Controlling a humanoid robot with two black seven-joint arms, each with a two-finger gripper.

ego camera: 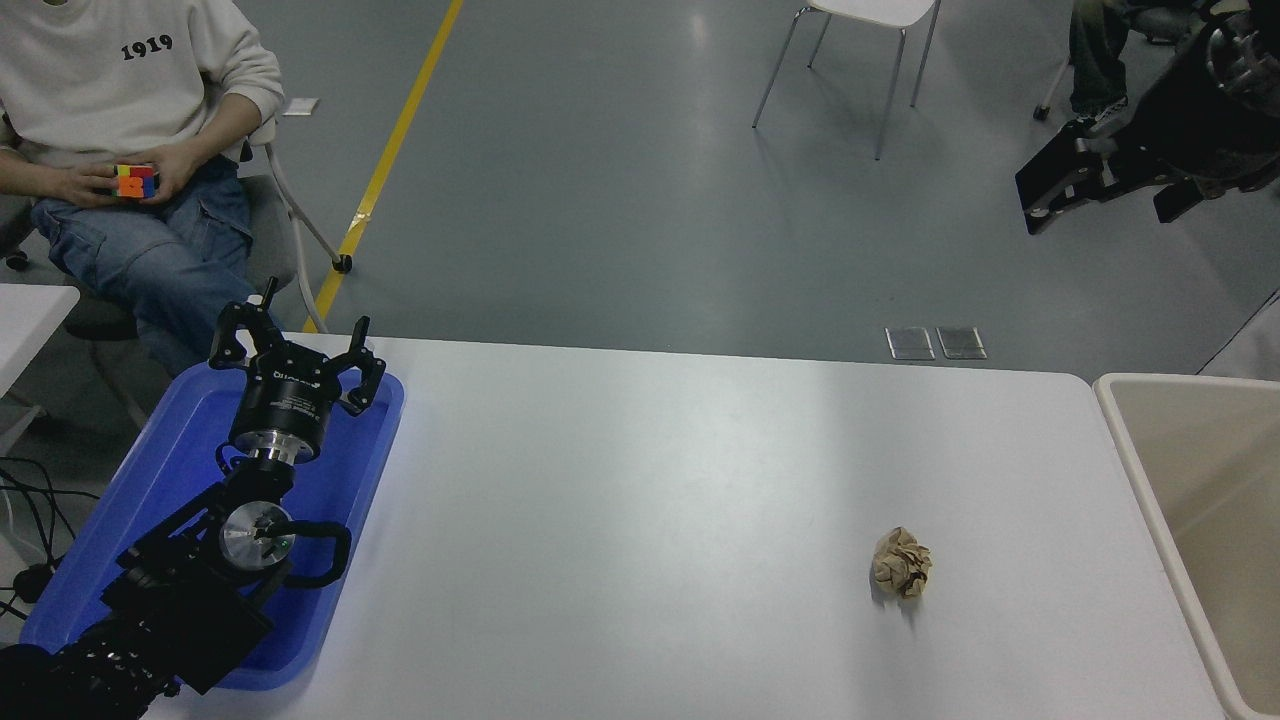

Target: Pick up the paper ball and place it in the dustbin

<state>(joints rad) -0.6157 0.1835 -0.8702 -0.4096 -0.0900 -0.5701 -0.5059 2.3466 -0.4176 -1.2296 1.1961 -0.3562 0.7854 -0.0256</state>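
Overhead, the right gripper [1105, 195] hangs high with jaws spread and empty; the paper ball [902, 563] lies on the bench [640, 480] well below and left of them, near the dustbin [1125, 420]; descend straight, straddle the wad, close gently; the left gripper [300, 355], jaws open, sits parked over the blue tray [160, 470].

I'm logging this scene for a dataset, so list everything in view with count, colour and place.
paper ball: 1, tan-brown, table right of centre
dustbin: 1, cream, beside table's right edge
tray: 1, blue, table's left end
table: 1, white, foreground
puzzle cube: 1, multicoloured, in seated person's hands
person: 2, one in white top, blue jeans, upper left; one partly seen, upper right
chair: 1, white, far floor
left gripper: 1, black, open over tray
right gripper: 1, black, raised upper right
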